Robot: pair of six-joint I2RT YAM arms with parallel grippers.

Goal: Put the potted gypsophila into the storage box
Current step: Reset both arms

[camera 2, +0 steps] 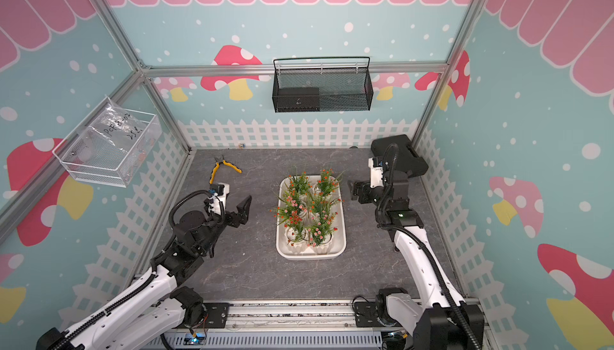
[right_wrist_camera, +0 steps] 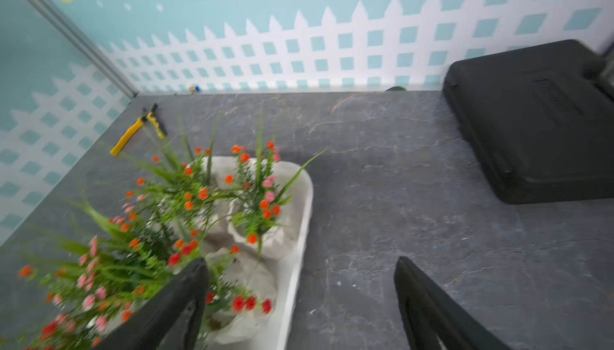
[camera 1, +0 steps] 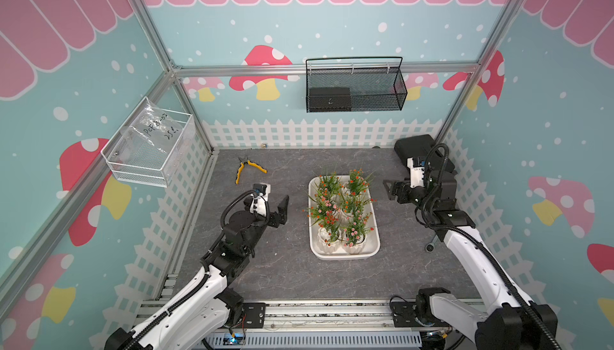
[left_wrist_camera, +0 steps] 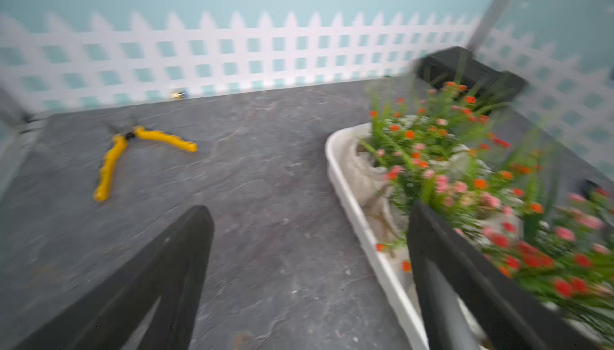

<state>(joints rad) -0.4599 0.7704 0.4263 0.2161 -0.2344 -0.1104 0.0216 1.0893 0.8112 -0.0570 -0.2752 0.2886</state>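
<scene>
Several potted gypsophila [camera 1: 342,209] [camera 2: 309,209], white ribbed pots with green sprigs and orange-red or pink flowers, stand upright inside the storage box [camera 1: 345,256] [camera 2: 310,256], a shallow white tray at mid-table. My left gripper [camera 1: 282,212] [camera 2: 245,213] hovers left of the tray, open and empty. In the blurred left wrist view the left gripper [left_wrist_camera: 310,212] frames bare table and the tray rim [left_wrist_camera: 352,205]. On the tray's right, near its far end, is my right gripper [camera 1: 388,191] [camera 2: 352,192], also open and empty. The right gripper [right_wrist_camera: 301,265] shows flowers [right_wrist_camera: 259,199] beside one finger.
Yellow-handled pliers [camera 1: 247,169] lie at the far left of the table. A black hard case [camera 1: 418,152] sits in the far right corner behind the right arm. A black mesh basket [camera 1: 355,89] hangs on the back wall, a white wire basket [camera 1: 149,145] on the left wall.
</scene>
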